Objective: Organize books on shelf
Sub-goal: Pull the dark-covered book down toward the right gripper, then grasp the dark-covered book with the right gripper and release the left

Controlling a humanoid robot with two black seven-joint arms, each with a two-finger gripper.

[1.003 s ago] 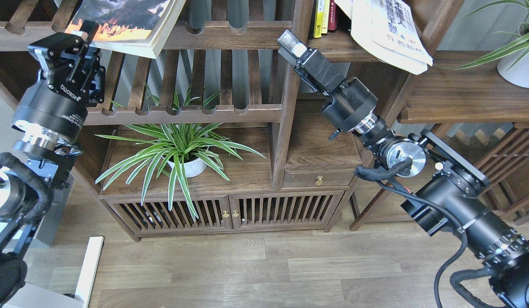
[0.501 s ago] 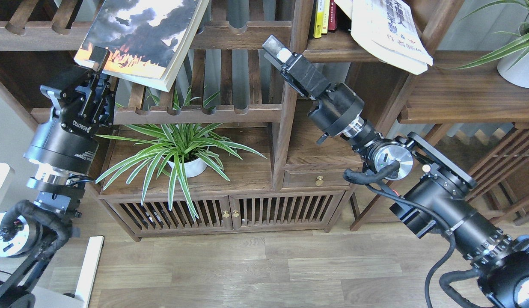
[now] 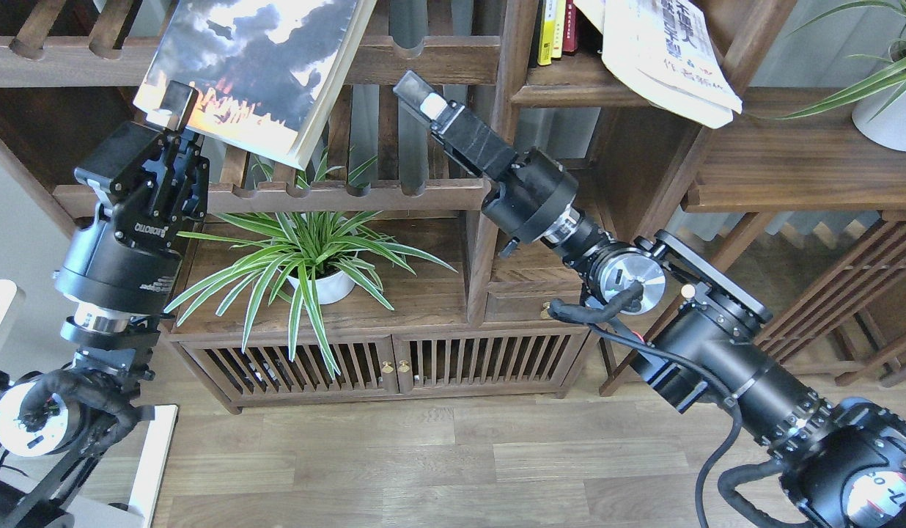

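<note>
The dark pictured book (image 3: 259, 70), its cover showing grey clouds over an orange glow, hangs tilted at the top left of the view, in front of the upper slatted rack (image 3: 431, 60). Its lower left corner is clamped in the left gripper (image 3: 173, 110), whose fingers are closed on the edge of the cover. The book's lower right corner reaches down just above the lower slatted rack (image 3: 394, 194).

The white book with blue characters (image 3: 665, 59) lies tilted at the top right, its lower corner overhanging the front edge of the dark wooden shelf (image 3: 563, 92). Slim yellow and red spines (image 3: 555, 29) stand upright on that shelf just to its left.

The right gripper (image 3: 427, 103) reaches up and to the left in front of the slatted racks, near the bookcase's upright post, well apart from both books. Its fingers sit together with nothing between them.

Below the lower rack, a spider plant (image 3: 306, 253) in a white pot stands on top of a low cabinet (image 3: 424, 297) with slatted doors and a small drawer. Another potted plant (image 3: 889, 73) stands at the right end of a wooden ledge (image 3: 783, 169) at the far right edge. The floor (image 3: 460, 462) is pale wood planking.
</note>
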